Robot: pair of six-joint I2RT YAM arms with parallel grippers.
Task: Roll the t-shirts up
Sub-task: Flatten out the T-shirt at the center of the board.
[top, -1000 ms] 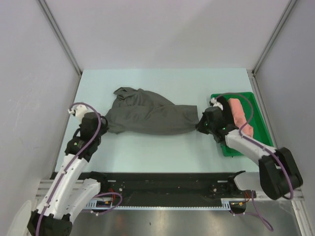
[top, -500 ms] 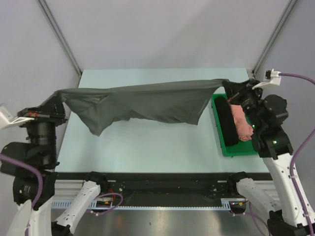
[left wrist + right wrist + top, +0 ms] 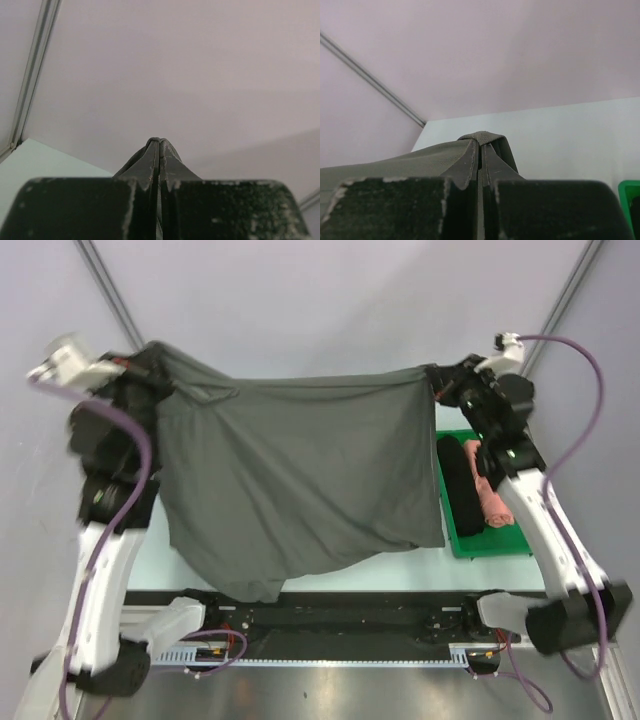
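- The left pincer point(image 3: 148, 358) is squeezed shut on one top corner of the grey t-shirt point(image 3: 300, 470). It is high in the air, far from the green tray point(image 3: 490, 548).
- The right pincer point(image 3: 440, 380) is squeezed shut on the other top corner, up in the air just behind the tray.
- The t-shirt hangs between them like a curtain, spread wide. Its bottom edge droops lowest on the side far from the tray.
- The t-shirt hides most of the worktop point(image 3: 400, 565); only thin bare strips show. From above I cannot tell if the bottom edge touches the worktop.
- In the tray lie a black roll point(image 3: 460, 485) and a pink roll point(image 3: 487, 490), side by side. The black one is on the t-shirt's side. The right arm crosses over the pink roll and hides part of it.
- The left wrist view shows the left pincer point(image 3: 159, 143) with its two dark fingers pressed flat together. There is a wall behind and a corner of worktop point(image 3: 40, 160). The cloth at the tips is hard to make out, and the tray is out of this view.
- The right wrist view is clearer. Grey cloth point(image 3: 395, 165) folds over the tips of the right pincer point(image 3: 481, 142) and runs off to one side. A tiny bit of the tray point(image 3: 630, 192) peeks in at the edge.
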